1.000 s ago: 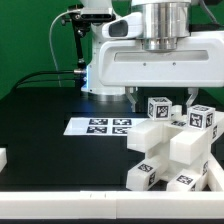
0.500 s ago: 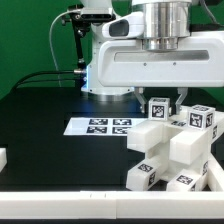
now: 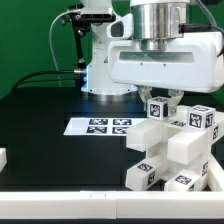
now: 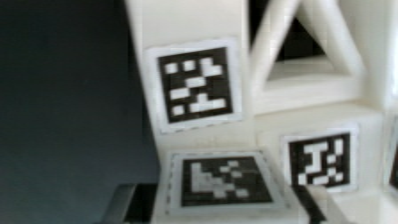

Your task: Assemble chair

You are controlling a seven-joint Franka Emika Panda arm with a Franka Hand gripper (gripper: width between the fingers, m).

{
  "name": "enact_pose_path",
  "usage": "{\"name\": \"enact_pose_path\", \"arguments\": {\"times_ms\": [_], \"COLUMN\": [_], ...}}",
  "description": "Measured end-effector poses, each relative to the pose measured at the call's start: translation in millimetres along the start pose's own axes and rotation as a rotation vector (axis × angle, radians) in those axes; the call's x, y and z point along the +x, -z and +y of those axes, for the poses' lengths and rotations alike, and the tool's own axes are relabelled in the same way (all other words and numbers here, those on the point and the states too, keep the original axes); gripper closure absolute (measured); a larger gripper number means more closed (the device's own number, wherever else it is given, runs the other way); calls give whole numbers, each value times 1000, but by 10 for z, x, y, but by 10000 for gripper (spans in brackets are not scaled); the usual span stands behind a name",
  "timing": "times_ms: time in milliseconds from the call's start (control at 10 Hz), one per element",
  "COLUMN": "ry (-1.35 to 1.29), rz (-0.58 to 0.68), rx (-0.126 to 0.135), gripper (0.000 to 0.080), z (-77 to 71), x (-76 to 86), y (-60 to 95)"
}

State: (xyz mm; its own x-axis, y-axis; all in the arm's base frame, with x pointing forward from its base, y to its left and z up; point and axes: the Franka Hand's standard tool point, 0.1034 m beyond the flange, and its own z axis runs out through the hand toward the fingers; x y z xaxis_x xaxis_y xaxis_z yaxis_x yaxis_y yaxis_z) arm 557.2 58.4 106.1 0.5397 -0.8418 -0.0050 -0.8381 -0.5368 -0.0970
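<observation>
The chair parts, chunky white blocks and bars with black-and-white tags, lie stacked in a cluster [image 3: 172, 152] on the black table at the exterior view's right. My gripper [image 3: 160, 99] hangs straight down over the cluster. Its fingers are closed against the two sides of the topmost tagged chair piece [image 3: 160, 108]. In the wrist view that same piece [image 4: 222, 182] fills the space inside my gripper [image 4: 228, 206], with a dark finger pressed against each flank. Beyond it stand more tagged chair parts [image 4: 192, 85] and an open triangular frame [image 4: 317, 40].
The marker board [image 3: 100, 126] lies flat on the table just to the exterior view's left of the cluster. A small white part [image 3: 3, 158] sits at the far left edge. The arm's base [image 3: 100, 60] and cables stand behind, before a green backdrop.
The fingers stood wide apart on either side of the top tagged piece a second ago. They have since closed in on it, and the hand has turned in place.
</observation>
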Motion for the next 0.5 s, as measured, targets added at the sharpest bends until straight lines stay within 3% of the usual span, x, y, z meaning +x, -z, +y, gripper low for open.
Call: {"name": "enact_pose_path", "arguments": {"times_ms": [400, 500], "ry": [-546, -606], "rz": [-29, -31], "rx": [40, 39], "gripper": [535, 535], "z": [2, 2], "x": [-1, -1], "y": [-7, -7]}}
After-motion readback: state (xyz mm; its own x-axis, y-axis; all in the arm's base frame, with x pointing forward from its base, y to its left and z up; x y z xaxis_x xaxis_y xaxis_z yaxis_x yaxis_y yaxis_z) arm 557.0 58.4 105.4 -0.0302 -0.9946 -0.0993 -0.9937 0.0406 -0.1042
